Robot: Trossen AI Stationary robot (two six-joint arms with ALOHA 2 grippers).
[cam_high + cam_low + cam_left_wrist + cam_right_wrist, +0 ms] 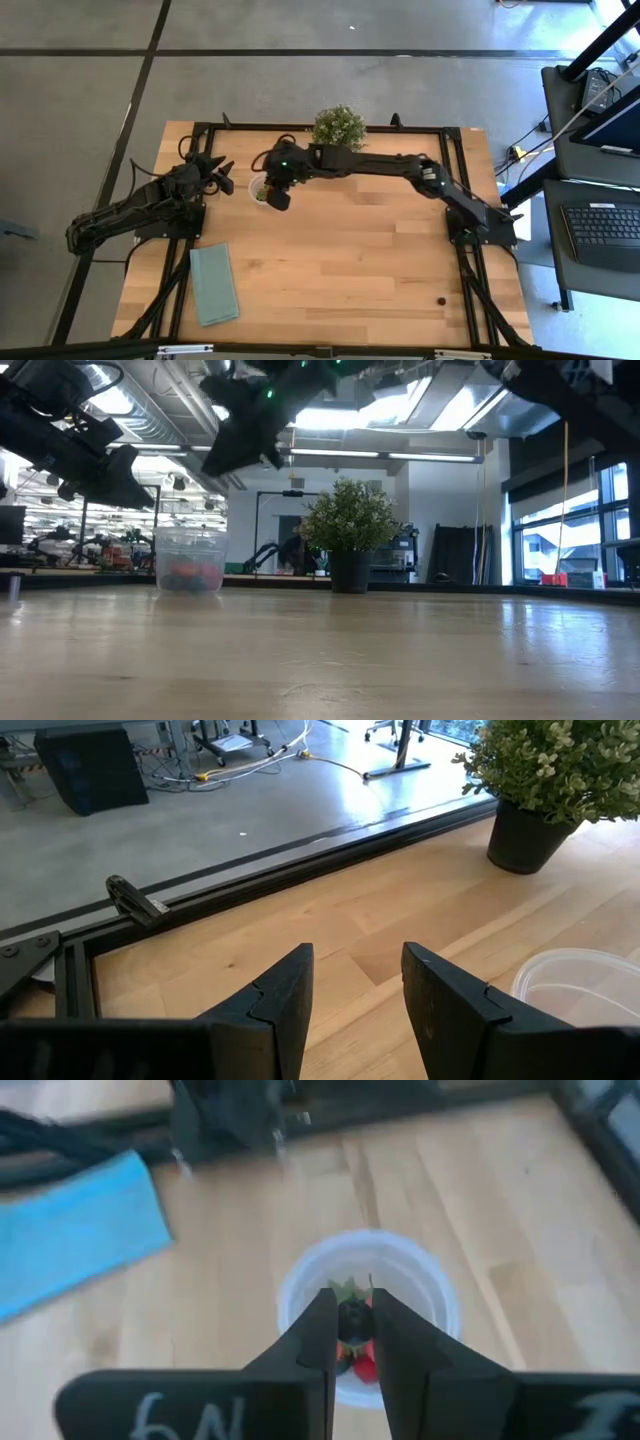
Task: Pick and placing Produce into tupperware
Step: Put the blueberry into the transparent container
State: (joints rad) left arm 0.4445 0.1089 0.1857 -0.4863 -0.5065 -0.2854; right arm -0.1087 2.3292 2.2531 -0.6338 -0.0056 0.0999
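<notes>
The right gripper (350, 1342) hung directly above the small round clear plastic cup (368, 1312), its two dark fingers (312, 1338) closed to a narrow gap on a small dark round berry (354, 1320). Red pieces of fruit (364, 1369) and a green leafy cap lay in the cup below, partly hidden by the fingers. From above, the right arm covered most of the cup (259, 188); in the low view its contents showed only as a reddish blur (192, 574). The left gripper (355, 995) waited beside the cup, fingers parted and empty. A bushy green potted plant (338, 127) stood behind, and a flat teal rectangular cloth (214, 283) lay well apart on the wooden table (380, 270).
</notes>
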